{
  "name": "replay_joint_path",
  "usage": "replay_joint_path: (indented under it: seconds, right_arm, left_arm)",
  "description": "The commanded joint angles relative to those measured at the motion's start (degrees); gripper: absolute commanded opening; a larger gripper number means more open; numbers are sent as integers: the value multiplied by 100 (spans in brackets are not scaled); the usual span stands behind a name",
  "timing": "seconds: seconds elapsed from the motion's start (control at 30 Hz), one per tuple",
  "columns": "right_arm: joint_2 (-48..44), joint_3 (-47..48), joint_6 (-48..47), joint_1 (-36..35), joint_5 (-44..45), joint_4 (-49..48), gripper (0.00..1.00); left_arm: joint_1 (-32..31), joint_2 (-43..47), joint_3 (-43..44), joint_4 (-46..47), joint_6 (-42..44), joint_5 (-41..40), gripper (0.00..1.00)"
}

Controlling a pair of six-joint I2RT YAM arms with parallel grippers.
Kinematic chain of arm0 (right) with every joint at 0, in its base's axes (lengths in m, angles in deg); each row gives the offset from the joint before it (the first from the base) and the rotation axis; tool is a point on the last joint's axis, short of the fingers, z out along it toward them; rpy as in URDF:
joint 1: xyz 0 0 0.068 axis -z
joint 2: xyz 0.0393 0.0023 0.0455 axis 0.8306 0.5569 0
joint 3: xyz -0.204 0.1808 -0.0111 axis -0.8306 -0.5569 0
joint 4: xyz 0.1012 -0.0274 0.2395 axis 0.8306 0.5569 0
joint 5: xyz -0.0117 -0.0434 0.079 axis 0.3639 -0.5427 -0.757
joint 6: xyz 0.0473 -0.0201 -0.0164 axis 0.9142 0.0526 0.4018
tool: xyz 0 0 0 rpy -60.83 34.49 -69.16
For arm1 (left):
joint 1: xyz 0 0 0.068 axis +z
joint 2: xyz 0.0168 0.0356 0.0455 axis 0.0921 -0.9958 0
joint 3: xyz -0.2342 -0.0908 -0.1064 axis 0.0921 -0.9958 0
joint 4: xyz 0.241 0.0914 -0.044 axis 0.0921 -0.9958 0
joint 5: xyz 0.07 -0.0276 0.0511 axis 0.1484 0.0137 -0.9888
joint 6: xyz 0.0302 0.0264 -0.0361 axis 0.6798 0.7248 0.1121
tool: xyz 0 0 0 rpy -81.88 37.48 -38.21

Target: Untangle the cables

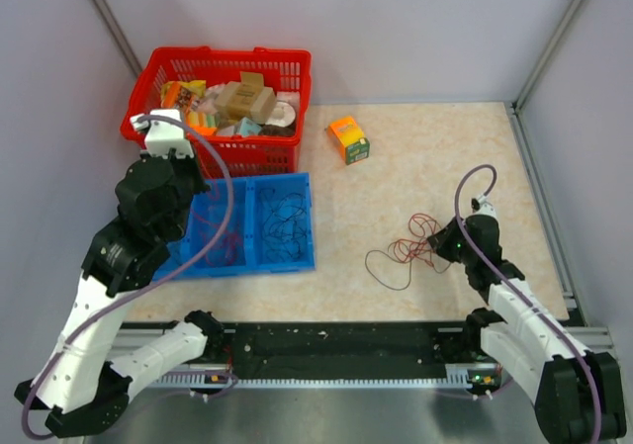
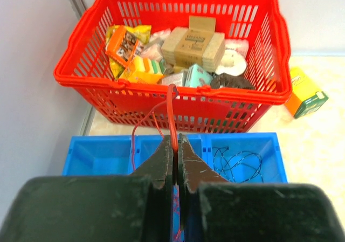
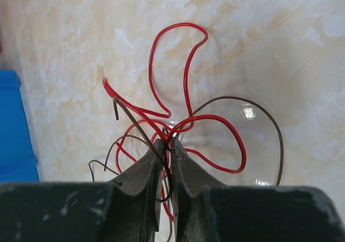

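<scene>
A tangle of thin red and dark brown cables (image 1: 407,249) lies on the marble table top at the right. My right gripper (image 1: 448,248) is at its right edge. In the right wrist view that gripper (image 3: 167,144) is shut on the red and brown cables (image 3: 186,99), which loop out ahead of it. My left gripper (image 2: 176,140) is shut on a single red cable (image 2: 171,110) that loops up in front of it, held above the blue tray (image 1: 302,236). A dark cable (image 2: 237,164) lies coiled in the tray's right compartment, also seen from the top (image 1: 282,217).
A red basket (image 1: 163,68) full of packets and boxes stands at the back left, right behind the blue tray. An orange and green carton (image 1: 348,138) stands on the table behind the tangle. Grey walls close in both sides.
</scene>
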Motion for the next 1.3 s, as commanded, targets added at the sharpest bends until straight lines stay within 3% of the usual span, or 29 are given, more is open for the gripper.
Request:
replay_joint_path:
  seconds: [0.0,0.13,0.47,0.6,0.73,0.83,0.87,0.93,1.0,1.27]
  right_arm:
    - [-171,-65,-89,43,-74,-271,11]
    - [-233,-83,-89,34,-74,-271,11]
    - [-216,-91,-89,43,-118,-306,11]
    - [-233,-109,-98,34,-144,-315,11]
    - [-233,-118,-115,34,-188,-324,11]
    - [-198,-118,-133,43,-250,-359,11]
    - [-189,-118,-124,34,-258,-368,12]
    - [-145,-100,-124,34,-276,-385,12]
    - [-119,-91,-124,43,-302,-394,12]
    - [-49,-91,-142,43,-364,-420,13]
  left_arm:
    - [324,-192,-406,395,-101,431,0]
    - [535,-61,-993,404,-646,705,0]
    - [746,239,-2962,229,-2701,63,0]
    - [1211,80,-3788,447,-3581,615,0]
    - [1765,-218,-4116,677,-3846,1371,0]
    - [1898,-333,-3844,344,-3969,1496,15]
    - [1898,-281,-3791,273,-4004,1531,30]
    - [1898,-27,-3712,176,-4083,1636,51]
    - [1898,316,-3676,176,-4066,1811,64]
    - [1898,1468,-3035,421,-3337,2760,76]
